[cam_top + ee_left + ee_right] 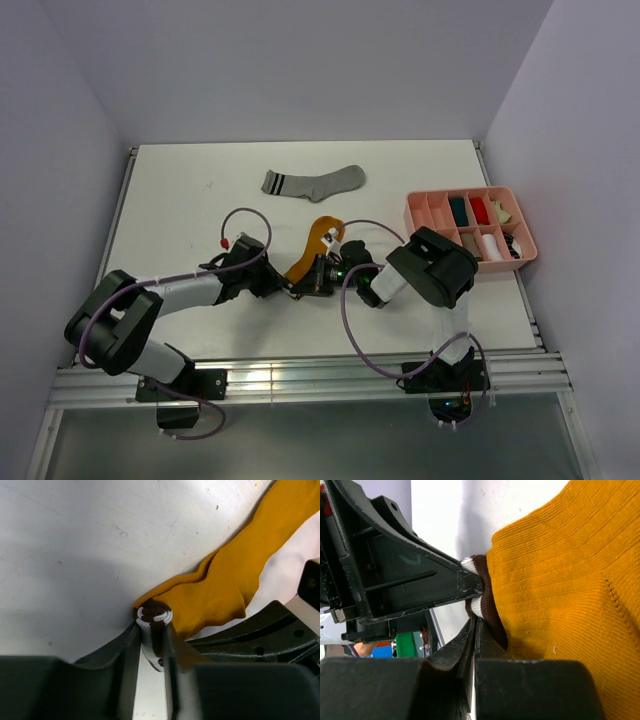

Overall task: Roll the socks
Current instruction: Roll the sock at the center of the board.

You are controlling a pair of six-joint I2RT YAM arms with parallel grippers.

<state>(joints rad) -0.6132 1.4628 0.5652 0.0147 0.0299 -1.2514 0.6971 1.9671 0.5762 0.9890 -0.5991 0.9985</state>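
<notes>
A mustard sock (312, 248) lies mid-table, its brown-and-white striped cuff (154, 614) wound into a small tight roll. My left gripper (152, 630) is shut on that roll, one finger pressing each side. My right gripper (476, 621) is shut, fingers flat together, tips against the cuff (479, 605) under the mustard sock (560, 590); I cannot tell whether fabric is pinched. From above, the left gripper (282, 283) and right gripper (326, 272) meet at the sock's near end. A grey sock (313, 182) with dark cuff stripes lies flat farther back.
A pink compartment tray (530, 238) with several small rolled bundles stands at the right edge of the table. Cables loop over both arms. White walls close in the table on the left, back and right.
</notes>
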